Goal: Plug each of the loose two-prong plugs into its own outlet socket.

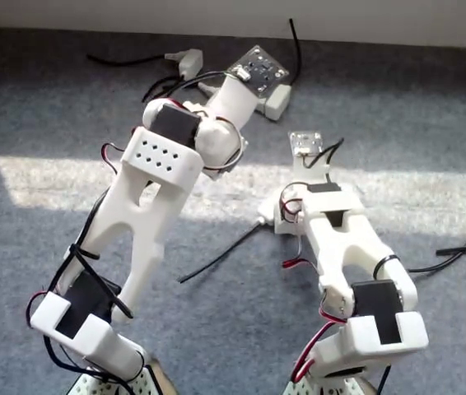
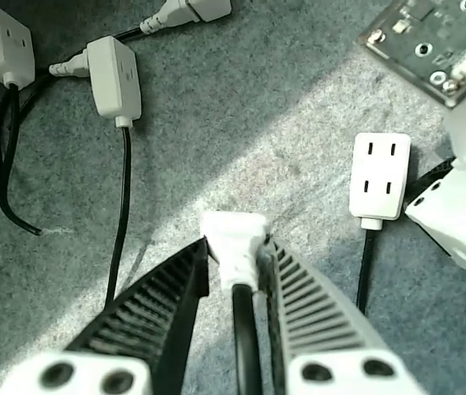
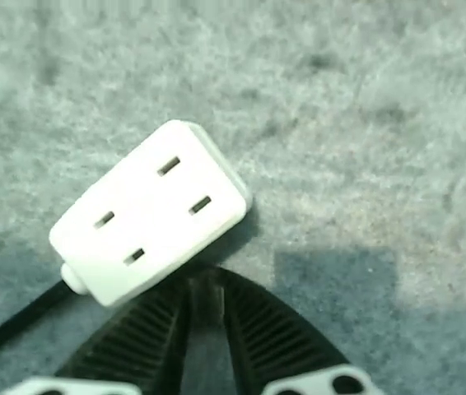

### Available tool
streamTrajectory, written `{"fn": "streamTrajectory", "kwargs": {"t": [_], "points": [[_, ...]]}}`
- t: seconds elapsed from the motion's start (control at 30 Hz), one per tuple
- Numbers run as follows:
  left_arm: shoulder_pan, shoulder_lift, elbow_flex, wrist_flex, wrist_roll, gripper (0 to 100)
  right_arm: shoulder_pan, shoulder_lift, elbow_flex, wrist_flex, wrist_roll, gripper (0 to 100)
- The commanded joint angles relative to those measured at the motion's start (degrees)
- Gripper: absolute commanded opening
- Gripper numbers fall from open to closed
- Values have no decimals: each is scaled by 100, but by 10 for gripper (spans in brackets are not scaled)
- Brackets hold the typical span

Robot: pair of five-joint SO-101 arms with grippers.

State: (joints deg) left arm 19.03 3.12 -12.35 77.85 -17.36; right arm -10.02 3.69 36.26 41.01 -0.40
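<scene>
Two-prong plug [image 2: 235, 247], white on a black cord, is clamped between the ribbed black fingers [image 2: 167, 304] of the left gripper [image 2: 235, 251]. It is near the four-slot outlet socket [image 2: 379, 177] but clearly apart from it, so it is not plugged in. That socket lies flat on the grey carpet [image 2: 241, 123] with its slots facing up, all four unoccupied, and its own black cord trailing away. The right gripper [image 3: 204, 284] sits just beside the socket's long edge, its fingers drawn together with nothing between them. In the high view the socket shows beside the right arm [image 1: 340, 239], while the left arm [image 1: 159, 189] stretches past it toward the far wall. Well away from the socket lie a white socket block [image 2: 116, 78] and a second block [image 2: 6, 45] on dark cords. Another plug [image 2: 188, 10] lies just beyond them, plugged into a third block.
</scene>
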Motion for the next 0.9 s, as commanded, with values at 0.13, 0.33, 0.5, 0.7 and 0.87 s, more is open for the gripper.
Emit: {"fn": "streamTrajectory", "kwargs": {"t": [0.13,0.33,0.5,0.7,0.87], "points": [[391,-277,-22,-18,-18,5,171,-4,-673,-13,53,8],[400,-259,22,-26,-18,5,400,-31,-796,101,53,8],[611,-251,57,-237,431,5,1402,-101,-1349,910,0,8],[1077,-242,1007,-1705,905,5,2527,-48,-1508,1332,-1020,10],[1429,-198,1666,-3007,914,5,2695,769,-1209,778,-1468,10]]}}
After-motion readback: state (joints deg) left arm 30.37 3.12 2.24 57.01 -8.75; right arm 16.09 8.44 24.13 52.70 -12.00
